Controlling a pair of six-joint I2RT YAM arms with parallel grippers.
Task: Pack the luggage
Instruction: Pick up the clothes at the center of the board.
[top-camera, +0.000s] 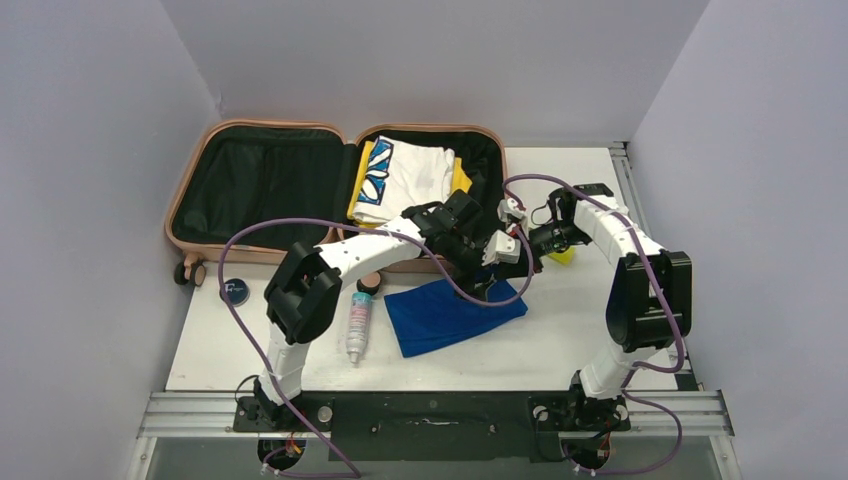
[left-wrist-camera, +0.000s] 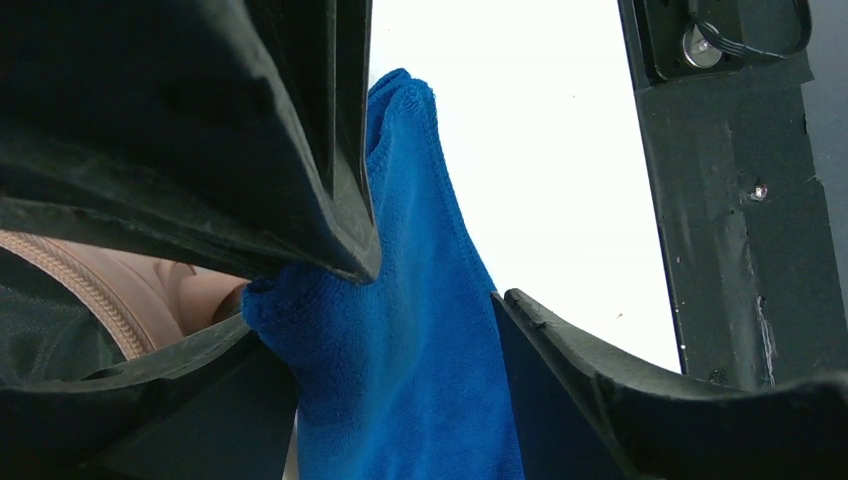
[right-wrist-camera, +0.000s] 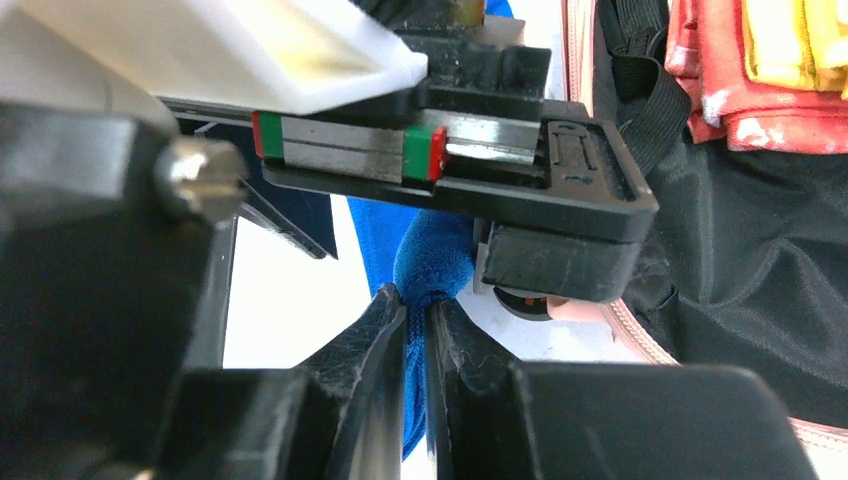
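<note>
1. Nearest the camera, the left base (top-camera: 268, 402) and the right base (top-camera: 590, 396) are seen bolted at the near edge of the tabletop (top-camera: 560, 340).
2. Farthest left, the luggage (top-camera: 265, 180) is laid open at the back of the tabletop, with both shells facing up and black lining shown in the left shell.
3. A round dark tin (top-camera: 234, 291) is set on the tabletop just in front of the left shell, near a wheel.
4. A bottle (top-camera: 358, 325) is laid on its side to the right of the tin.
5. In the right shell, a white shirt (top-camera: 410, 180) with blue print is laid over a yellow garment (top-camera: 357, 198).
6. A blue cloth (top-camera: 450, 315) is spread in front of the right shell, and its far right corner is met by both tools.
7. The left tool (left-wrist-camera: 435, 285) is held with jaws parted around a fold of the cloth, one finger (left-wrist-camera: 340, 240) pressed against it. The fold is not clamped.
8. The right tool (right-wrist-camera: 418, 300) is closed on the cloth, which is pinched between its fingertips just beside the left tool.
9. A yellow object (top-camera: 563, 256), partly hidden, is seen by the right tool.
</note>
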